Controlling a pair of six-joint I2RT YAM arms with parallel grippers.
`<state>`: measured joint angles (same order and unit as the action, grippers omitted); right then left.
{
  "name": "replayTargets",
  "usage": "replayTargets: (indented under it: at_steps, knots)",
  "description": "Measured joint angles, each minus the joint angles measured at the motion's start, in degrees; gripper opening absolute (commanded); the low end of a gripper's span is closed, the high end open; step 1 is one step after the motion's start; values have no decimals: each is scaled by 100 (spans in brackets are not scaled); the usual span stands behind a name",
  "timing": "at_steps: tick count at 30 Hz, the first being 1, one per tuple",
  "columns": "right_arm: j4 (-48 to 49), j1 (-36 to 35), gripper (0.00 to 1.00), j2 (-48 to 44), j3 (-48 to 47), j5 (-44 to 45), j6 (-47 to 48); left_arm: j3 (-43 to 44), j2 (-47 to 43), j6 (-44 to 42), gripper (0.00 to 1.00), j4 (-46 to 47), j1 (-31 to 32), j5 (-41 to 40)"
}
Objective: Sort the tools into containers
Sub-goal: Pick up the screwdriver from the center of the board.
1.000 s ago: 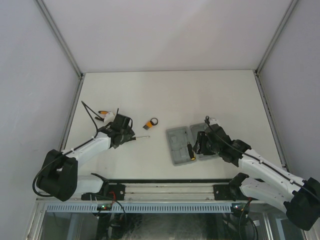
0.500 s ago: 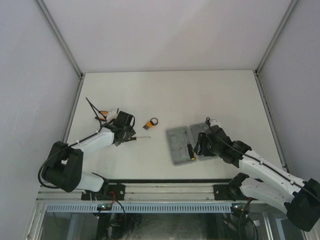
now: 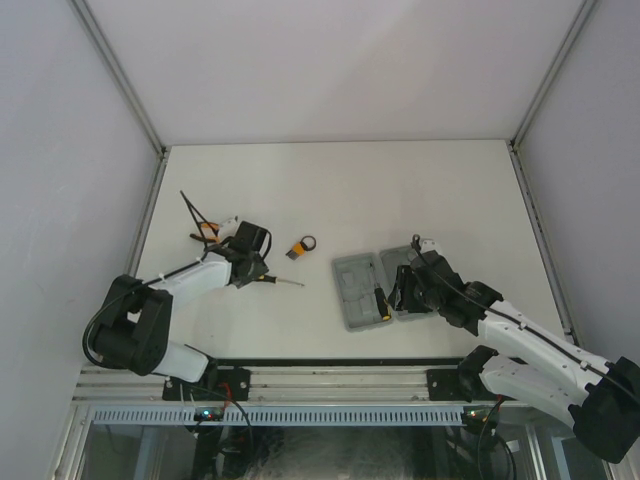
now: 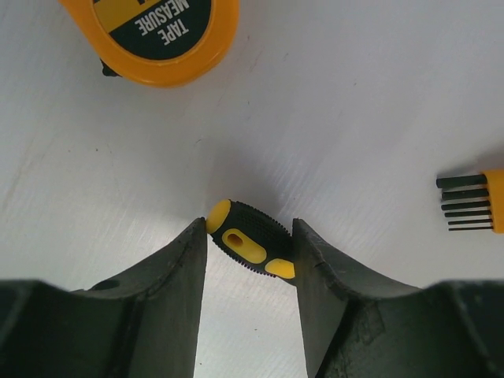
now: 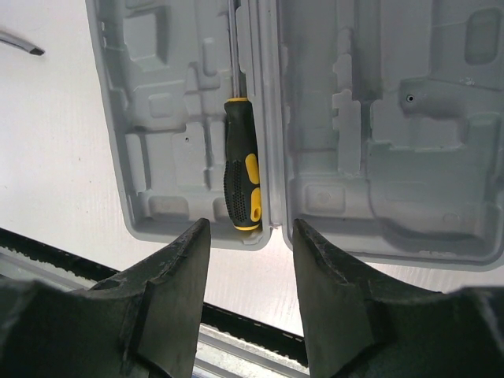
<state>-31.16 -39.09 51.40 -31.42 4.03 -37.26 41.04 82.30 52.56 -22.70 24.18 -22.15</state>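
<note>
The open grey tool case (image 3: 352, 292) lies at the front right; its moulded halves fill the right wrist view (image 5: 378, 118). One yellow-and-black screwdriver (image 5: 240, 169) lies in the left half by the hinge. My right gripper (image 5: 250, 228) is open and empty, over the case's near edge (image 3: 402, 288). My left gripper (image 4: 249, 227) is closing on the second screwdriver's handle (image 4: 250, 246), low over the table (image 3: 255, 268); its shaft (image 3: 290, 282) points right. The orange tape measure (image 4: 157, 31) and the hex-key set (image 3: 300, 246) lie nearby. The pliers lie just behind my left gripper.
The hex-key set's black keys (image 4: 465, 203) show at the right edge of the left wrist view. A black cable (image 3: 192, 212) loops up behind the left arm. The table's front rail (image 3: 320, 365) runs just below the case. White walls enclose the table.
My left gripper has turned the screwdriver while closing, so the shaft tip has swung down and to the right. The right arm and the case have stayed put.
</note>
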Motion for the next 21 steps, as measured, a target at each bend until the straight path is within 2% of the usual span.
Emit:
replayTargets:
  at_steps: [7,11,17,20,21]
  knots:
    - [0,0,45,0,9,0,-4,33,24,-293,18,63,0,42]
    - [-2,0,45,-4,37,0,-2,33,20,-540,13,101,0,90]
    - [-2,0,45,-35,39,-2,-2,33,7,-1172,14,225,0,400]
    - [0,0,45,-35,39,-2,-2,35,9,-1388,22,260,2,505]
    - [2,0,45,-35,39,-4,-4,44,9,-1469,28,251,2,540]
